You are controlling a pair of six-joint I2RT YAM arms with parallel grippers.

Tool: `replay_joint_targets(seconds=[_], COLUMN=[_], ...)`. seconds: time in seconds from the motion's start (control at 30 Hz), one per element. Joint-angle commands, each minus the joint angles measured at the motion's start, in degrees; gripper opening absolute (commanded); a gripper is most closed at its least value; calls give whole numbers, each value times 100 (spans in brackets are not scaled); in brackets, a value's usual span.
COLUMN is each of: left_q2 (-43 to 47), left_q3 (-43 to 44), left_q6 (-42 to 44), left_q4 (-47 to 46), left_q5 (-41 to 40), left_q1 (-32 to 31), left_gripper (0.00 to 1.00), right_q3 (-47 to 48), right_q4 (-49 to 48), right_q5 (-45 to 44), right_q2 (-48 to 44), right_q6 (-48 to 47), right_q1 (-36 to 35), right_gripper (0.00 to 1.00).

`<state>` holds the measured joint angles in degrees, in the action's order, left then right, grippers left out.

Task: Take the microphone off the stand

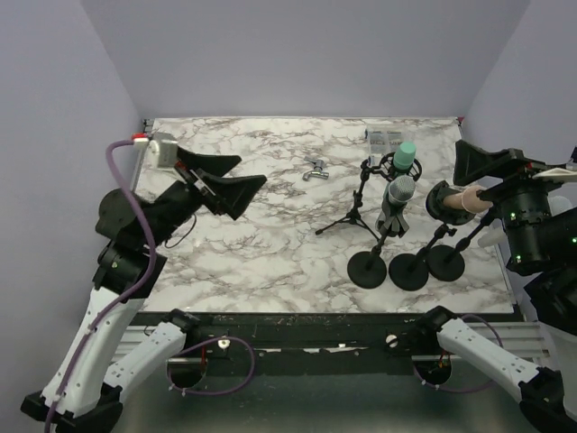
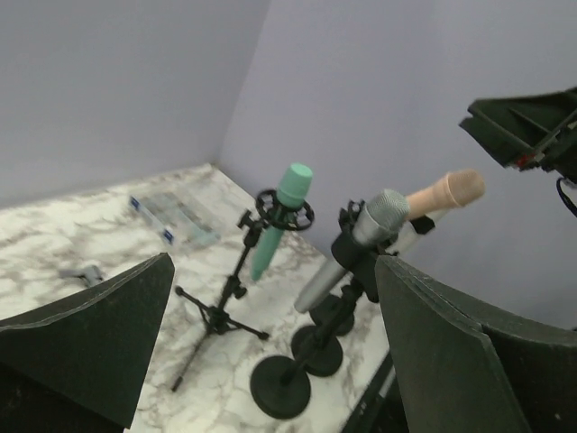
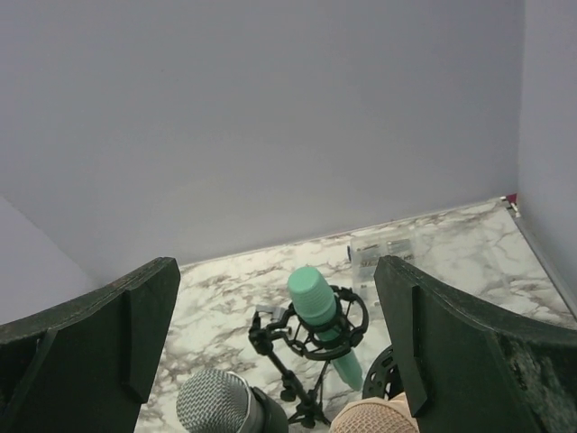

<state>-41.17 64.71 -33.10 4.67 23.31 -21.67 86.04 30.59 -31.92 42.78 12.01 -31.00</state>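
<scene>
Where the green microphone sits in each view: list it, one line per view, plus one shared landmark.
Top external: green microphone is right of centre, toward the far edge.
Left wrist: green microphone is at centre, tilted, head up.
Right wrist: green microphone is at lower centre, head up.
Shared landmark: the grey-headed microphone next to it, also at and.

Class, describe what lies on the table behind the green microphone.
A clear packet lies there; the green microphone's head hides its right corner from above.
</scene>
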Motion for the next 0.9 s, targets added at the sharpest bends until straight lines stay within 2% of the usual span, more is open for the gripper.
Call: replay_joint_targets(seconds=[0.0, 0.27, 0.53, 0.7, 0.87], left_q2=[-421, -1303, -2444, -3128, -3832], left_q3=[-157, -483, -526, -325, 413], left_q6=[84, 212, 868, 1288, 1571], left_q4=[-186, -862, -1603, -1977, -1708], left_q5=[-174, -1328, -3165, -4019, -5058], left_q1=[-927, -2636, -4347, -4963, -5307], left_gripper=[98, 98, 99, 99, 99], right_q3=[-478, -1177, -1212, -1247, -1256], right_q4=[-461, -966, -573, -9, 410], right_q5=[744, 860, 2112, 2114, 2152], right_q2=[-427, -1285, -1585, -1876, -2198], right_q6=[23, -45, -341, -226, -63], right_q1=[34, 39, 34, 33, 33], right_gripper=[100, 100, 100, 100, 100])
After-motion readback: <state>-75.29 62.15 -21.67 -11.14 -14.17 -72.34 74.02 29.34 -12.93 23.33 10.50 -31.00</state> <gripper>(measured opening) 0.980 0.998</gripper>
